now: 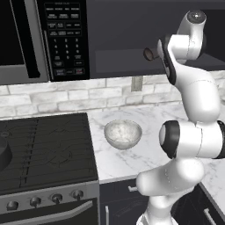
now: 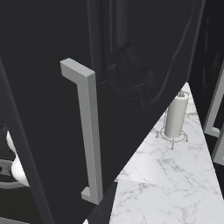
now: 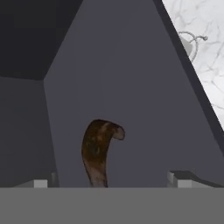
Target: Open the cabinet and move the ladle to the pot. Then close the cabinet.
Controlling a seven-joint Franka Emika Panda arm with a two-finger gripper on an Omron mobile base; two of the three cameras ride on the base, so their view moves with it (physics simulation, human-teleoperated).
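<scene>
The cabinet (image 1: 125, 33) stands open above the counter, and its door (image 2: 48, 92) with the long silver bar handle (image 2: 89, 131) swings out toward the right base camera. On the dark shelf lies the brownish ladle (image 3: 99, 151); its round cup (image 1: 149, 54) peeks out beside my raised arm. My gripper (image 3: 111, 183) is open inside the cabinet, its fingertips (image 3: 180, 179) standing either side of the ladle's near end without touching it. The dark pot (image 1: 2, 153) sits on the stove at the far left edge, mostly cut off.
A black microwave (image 1: 41, 37) hangs left of the cabinet. A pale speckled bowl (image 1: 123, 133) rests on the marble counter (image 1: 158, 118) beside the stove (image 1: 46, 149). A paper towel roll (image 2: 176, 116) stands on the counter to the right.
</scene>
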